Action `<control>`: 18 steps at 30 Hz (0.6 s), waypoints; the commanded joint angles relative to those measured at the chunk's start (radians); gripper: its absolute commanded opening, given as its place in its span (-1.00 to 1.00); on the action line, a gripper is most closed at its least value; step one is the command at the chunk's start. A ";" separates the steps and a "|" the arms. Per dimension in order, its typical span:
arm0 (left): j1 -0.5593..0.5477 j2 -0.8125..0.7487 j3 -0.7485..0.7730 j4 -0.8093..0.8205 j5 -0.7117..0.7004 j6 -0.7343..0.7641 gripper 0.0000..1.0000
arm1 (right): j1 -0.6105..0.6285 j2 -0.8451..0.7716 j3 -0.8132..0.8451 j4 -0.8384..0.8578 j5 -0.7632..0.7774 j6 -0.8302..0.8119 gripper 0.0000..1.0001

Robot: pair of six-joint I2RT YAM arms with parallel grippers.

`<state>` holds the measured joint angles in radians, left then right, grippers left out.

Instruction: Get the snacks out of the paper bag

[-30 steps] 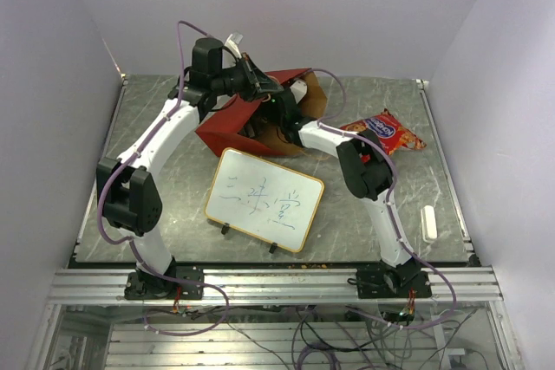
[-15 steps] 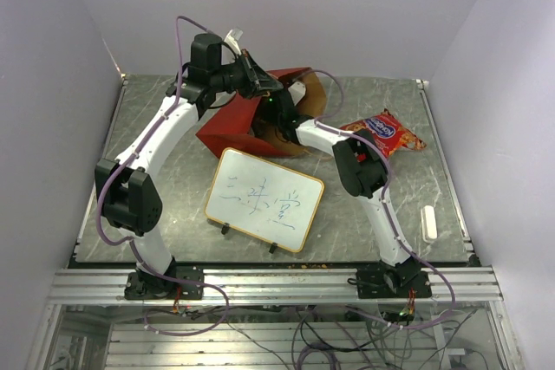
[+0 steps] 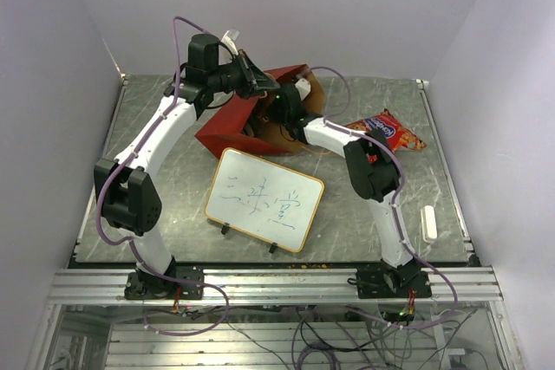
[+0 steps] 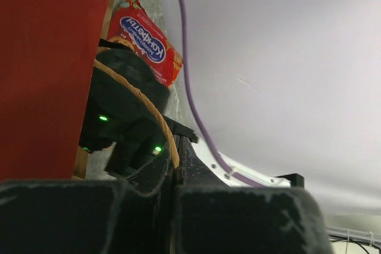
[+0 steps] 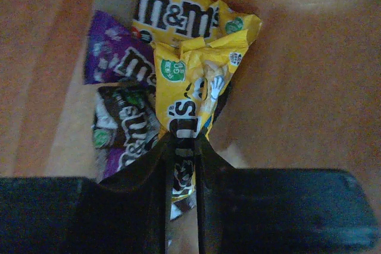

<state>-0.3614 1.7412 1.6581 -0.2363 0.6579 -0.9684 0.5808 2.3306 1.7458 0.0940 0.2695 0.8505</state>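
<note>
Yellow M&M's packet [image 5: 190, 87] is clenched by the right gripper [image 5: 181, 144] inside the paper bag [image 3: 227, 123], the left gripper [image 4: 174, 173] pinching its string handle [image 4: 138, 93]; lifting the packet out seems next.

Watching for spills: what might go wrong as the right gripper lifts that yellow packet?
The right gripper pinches only one end of the yellow packet; it may slip. The brown packet touching it might drag along. The left gripper holds the paper bag by its string handle; it may swing.

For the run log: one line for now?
left claw shut on handle | right claw shut on yellow packet inside paper bag | candy bag out
</note>
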 commanded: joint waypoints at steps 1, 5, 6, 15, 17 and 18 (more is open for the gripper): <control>0.007 -0.036 -0.018 0.059 0.008 -0.010 -0.86 | -0.008 -0.142 -0.081 0.053 -0.056 -0.031 -0.94; 0.007 -0.030 0.000 0.044 0.010 0.007 -0.86 | -0.012 -0.236 -0.175 0.068 -0.062 -0.063 -1.00; 0.007 -0.030 0.004 0.043 0.011 0.011 -0.86 | -0.015 -0.259 -0.191 0.065 -0.068 -0.078 -1.00; 0.009 -0.019 0.027 -0.010 -0.002 0.039 -0.86 | -0.061 -0.589 -0.406 -0.023 -0.060 -0.291 -1.00; 0.009 -0.022 0.026 -0.015 -0.003 0.040 -0.86 | -0.079 -0.677 -0.451 -0.078 -0.056 -0.365 -1.00; 0.010 -0.022 0.026 -0.018 0.001 0.042 -0.86 | -0.081 -0.720 -0.466 -0.114 -0.052 -0.400 -1.00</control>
<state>-0.3584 1.7409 1.6524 -0.2386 0.6567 -0.9539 0.5289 1.7657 1.3346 0.0658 0.1936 0.6186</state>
